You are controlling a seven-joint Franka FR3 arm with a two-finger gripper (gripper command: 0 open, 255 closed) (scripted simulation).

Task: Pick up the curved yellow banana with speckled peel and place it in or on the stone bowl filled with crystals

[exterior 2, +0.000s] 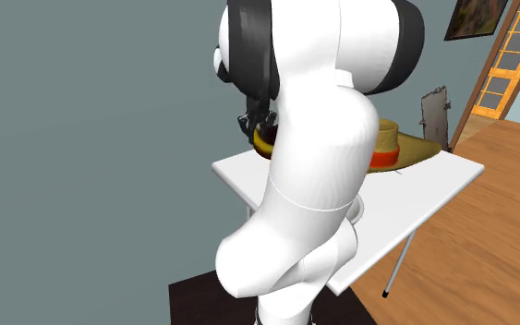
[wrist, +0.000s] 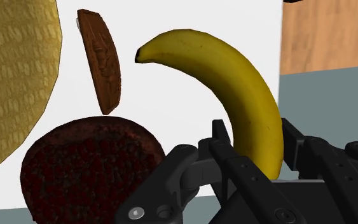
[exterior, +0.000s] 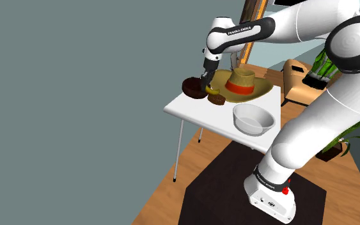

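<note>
- End effector (wrist: 257,149) closed on the yellow banana (wrist: 234,83), clasping it near one end.
- Banana held over the white desk (exterior: 197,112), just beside the dark stone bowl (wrist: 88,165) by the desk's far edge.
- Straw hat (exterior: 239,84) alongside; white bowl (exterior: 253,119) at the near edge.

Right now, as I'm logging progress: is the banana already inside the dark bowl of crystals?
No: the wrist view shows the banana clasped in the gripper, apart from the dark bowl.
</note>
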